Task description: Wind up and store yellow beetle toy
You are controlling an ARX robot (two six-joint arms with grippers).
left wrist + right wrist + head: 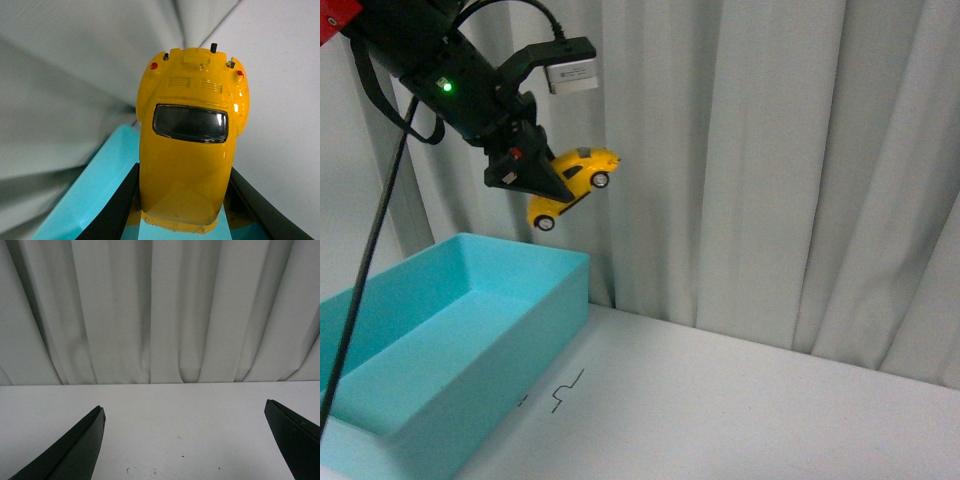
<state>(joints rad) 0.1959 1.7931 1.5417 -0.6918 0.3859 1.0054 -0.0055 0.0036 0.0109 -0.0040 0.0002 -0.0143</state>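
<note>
Front view: a pale pleated curtain (770, 150) fills the far side of the scene from left to right. A white table (740, 410) runs below it and carries the other items. A turquoise open-top bin (490, 400) stands on the left part of the table, with its long side running from near left to far right. No contents are visible in the part of its interior that shows.

The left arm (430, 75), black with a lit green indicator, enters from the upper left. A black cable (370, 250) hangs from it down the left edge. A grey camera module (570, 75) sits on the wrist.

The left gripper (555, 185) is raised well above the table and is clamped on the yellow beetle toy (582, 170). The toy is in the air, above the far right corner of the bin and in front of the curtain. It is tilted, with its right end higher than its left end. Two wheels face the camera.

Left wrist view: both black fingers (117, 210) press against the flanks of the toy. The dark window (190, 123) and the end with two red lamps (154, 65) point away from the wrist.

Right wrist view: the right gripper (185, 440) is spread wide, with nothing between its fingers. It faces the curtain over bare table.

Front view: a small black line mark (567, 388) lies on the table just right of the bin
</note>
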